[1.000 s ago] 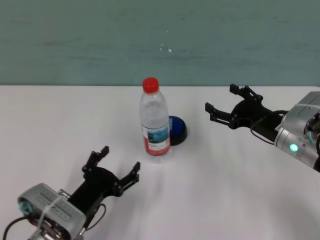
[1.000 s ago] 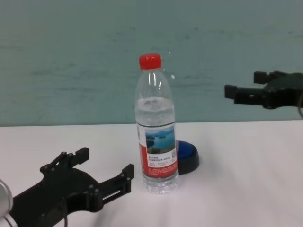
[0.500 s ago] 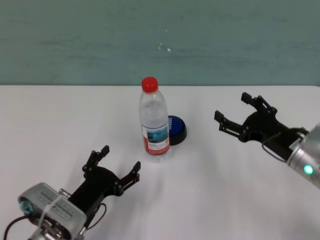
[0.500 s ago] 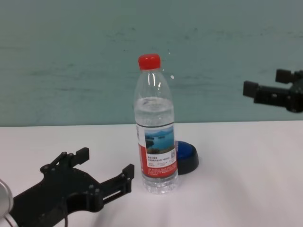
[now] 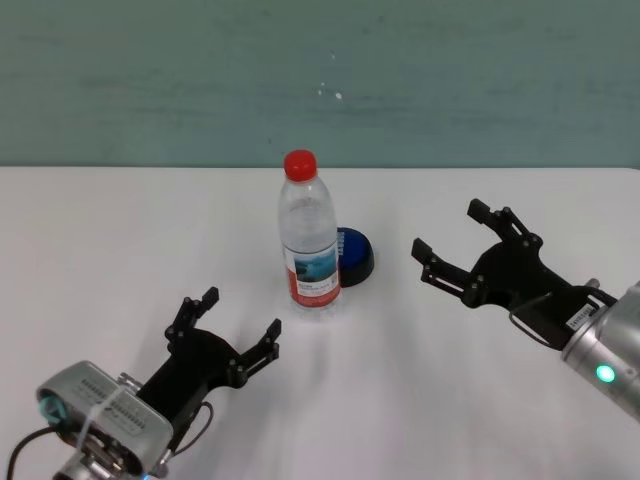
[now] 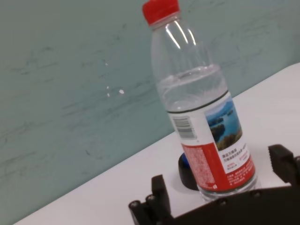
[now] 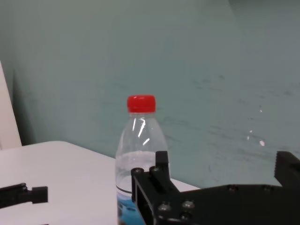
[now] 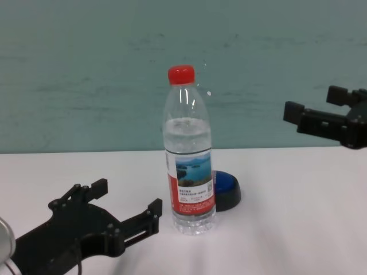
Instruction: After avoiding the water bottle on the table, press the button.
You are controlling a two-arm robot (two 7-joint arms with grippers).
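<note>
The water bottle (image 5: 310, 245), clear with a red cap, stands upright mid-table (image 5: 100, 230); it also shows in the chest view (image 8: 190, 166) and both wrist views (image 6: 206, 117) (image 7: 139, 140). The blue button (image 5: 356, 257) (image 8: 227, 187) sits just behind it to the right, partly hidden by it. My right gripper (image 5: 447, 230) (image 8: 311, 102) hovers open to the right of the button, above the table and pointing toward it, touching nothing. My left gripper (image 5: 240, 314) (image 8: 127, 196) rests open in front and left of the bottle, holding nothing.
A teal wall (image 5: 320, 80) runs behind the table's far edge. Bare white tabletop stretches to the left of the bottle and in front of the right gripper.
The right gripper swung out to the right, then came back left toward the button, ending nearer to me than a second ago. The left arm, bottle and button have not moved.
</note>
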